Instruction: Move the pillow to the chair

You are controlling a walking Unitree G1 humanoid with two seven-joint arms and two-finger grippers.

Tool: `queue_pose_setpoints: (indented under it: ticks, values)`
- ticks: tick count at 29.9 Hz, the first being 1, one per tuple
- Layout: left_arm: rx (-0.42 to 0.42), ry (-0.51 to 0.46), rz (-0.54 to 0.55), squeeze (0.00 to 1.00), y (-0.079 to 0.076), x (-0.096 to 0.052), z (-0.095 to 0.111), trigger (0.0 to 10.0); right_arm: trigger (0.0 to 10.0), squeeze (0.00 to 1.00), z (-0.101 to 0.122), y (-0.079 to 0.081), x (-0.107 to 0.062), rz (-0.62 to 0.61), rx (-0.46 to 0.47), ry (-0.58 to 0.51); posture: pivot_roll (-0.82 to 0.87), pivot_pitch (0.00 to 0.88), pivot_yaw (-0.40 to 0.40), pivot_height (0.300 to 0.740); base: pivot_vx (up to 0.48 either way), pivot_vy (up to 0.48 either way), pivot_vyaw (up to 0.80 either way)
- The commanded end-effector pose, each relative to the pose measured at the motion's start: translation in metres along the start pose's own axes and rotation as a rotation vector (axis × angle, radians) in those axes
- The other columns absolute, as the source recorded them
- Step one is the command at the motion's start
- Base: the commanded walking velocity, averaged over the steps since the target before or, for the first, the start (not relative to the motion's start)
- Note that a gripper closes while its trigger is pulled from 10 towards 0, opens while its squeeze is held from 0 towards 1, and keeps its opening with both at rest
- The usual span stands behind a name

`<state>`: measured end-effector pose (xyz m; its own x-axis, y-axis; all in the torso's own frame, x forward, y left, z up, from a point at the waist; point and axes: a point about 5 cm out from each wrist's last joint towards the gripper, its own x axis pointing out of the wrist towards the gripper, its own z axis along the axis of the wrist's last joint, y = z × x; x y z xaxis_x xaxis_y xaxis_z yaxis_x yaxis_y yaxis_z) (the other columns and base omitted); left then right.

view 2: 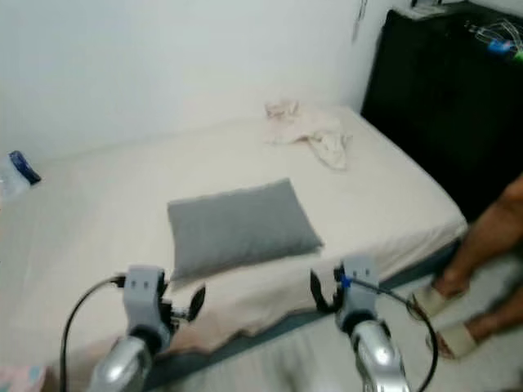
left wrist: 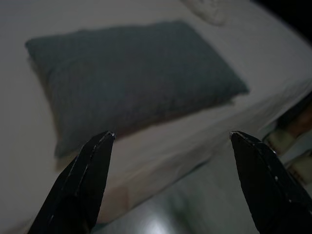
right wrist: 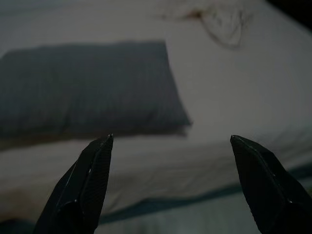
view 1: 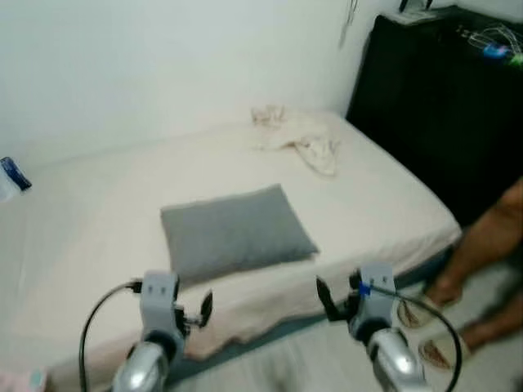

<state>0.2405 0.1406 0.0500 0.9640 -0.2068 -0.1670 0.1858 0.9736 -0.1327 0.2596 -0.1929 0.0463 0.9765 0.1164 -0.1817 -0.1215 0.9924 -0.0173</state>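
Reaching for the gray pillow [view 1: 235, 231] looks like the step in hand, and neither arm touches it yet. It lies flat on the cream bed [view 1: 98, 212], near the front edge, at about 12 o'clock from the robot and a little toward the left arm's side. The left gripper [left wrist: 170, 141] hangs short of the bed with its fingers spread wide and nothing between them; the pillow's near long edge sits just beyond its tips. The right gripper [right wrist: 170, 141] is likewise wide open and empty, aimed at the pillow's corner toward 2 o'clock.

To do this well, I would bring both grippers forward together over the mattress edge, one to each short end, and pinch deep into the soft filling instead of nipping the cover, since a shallow bite would likely slip. Lifting evenly should keep it from sagging out of one side.

A person's legs [view 1: 482, 245] in sandals stand at 3 o'clock beside the bed; any turn away should give them room. A crumpled cloth [view 1: 306, 143] lies well apart, toward 1 o'clock
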Motion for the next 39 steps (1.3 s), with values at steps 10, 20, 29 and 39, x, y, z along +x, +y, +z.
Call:
queue_pose_setpoints:
  ticks: [10, 20, 29, 39]
  values:
    - [-0.004, 0.039, 0.032, 0.0, 0.0089, -0.0056, -0.0073, 10.0, 10.0, 0.0, -0.0042, 0.0049, -0.0012, 0.012, 0.015, 0.022, -0.05, 0.102, 0.018, 0.74, 0.312, 0.0, 0.0]
    - [-0.013, 0.043, 0.058, 0.0, 0.0113, -0.004, -0.007, 10.0, 10.0, 0.0, -0.0047, 0.005, -0.0002, 0.017, 0.011, 0.031, -0.05, 0.105, 0.019, 0.74, 0.279, 0.0, 0.0]
    - [-0.02, 0.047, 0.091, 0.0, 0.0152, -0.0019, -0.006, 10.0, 10.0, 0.0, -0.0047, 0.0056, 0.0005, 0.019, 0.007, 0.036, -0.05, 0.106, 0.022, 0.74, 0.0, 0.0, 0.0]
    - [-0.013, 0.039, 0.089, 0.0, 0.0148, 0.0005, -0.0043, 10.0, 10.0, 0.0, -0.001, 0.0081, -0.0002, 0.055, 0.0, 0.001, -0.05, 0.094, 0.022, 0.74, 0.0, 0.0, 0.32]
